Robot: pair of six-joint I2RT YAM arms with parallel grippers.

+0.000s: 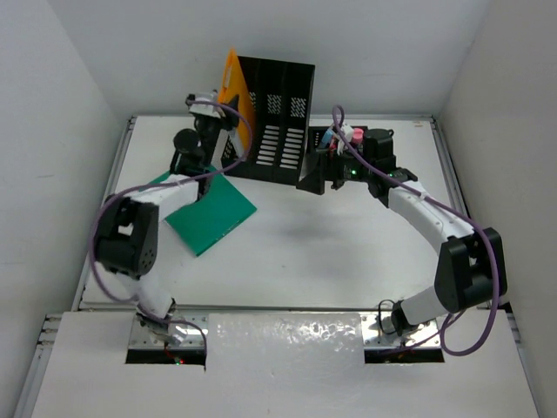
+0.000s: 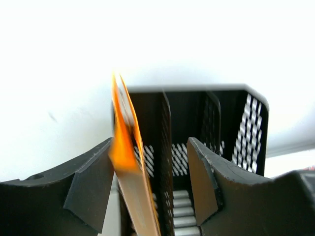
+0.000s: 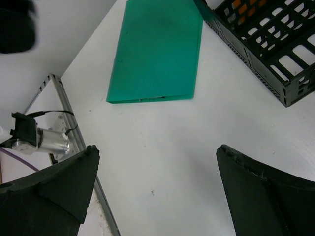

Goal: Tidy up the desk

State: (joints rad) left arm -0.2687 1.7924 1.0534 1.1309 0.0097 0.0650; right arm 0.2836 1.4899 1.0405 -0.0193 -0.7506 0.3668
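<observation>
Two folders are in view, and we judge one filed and one yet to be put away, so the job is roughly half done. Nearest us, the white table (image 1: 331,252) runs from the near edge out to the far one, and everything else rests on it. On its left half the green folder (image 1: 211,212) lies flat. It is near the black file holder (image 1: 277,117) but outside every slot, and it is the work that is left.

Right of centre, the right hand (image 3: 157,150) hangs over bare table with its fingers spread wide and nothing between them. Beside its wrist sits a dark object (image 1: 370,139) with pink and blue tips, too hidden for us to name.

Farther back, the file holder stands upright near the far edge. The orange folder (image 1: 233,87) stands on edge in what looks like its leftmost slot, tilted left, its top above the rim. The left hand (image 2: 151,142) straddles that folder with its fingers parted. The folder sits close by the left finger and clear of the right one, so we read it as not gripped.
</observation>
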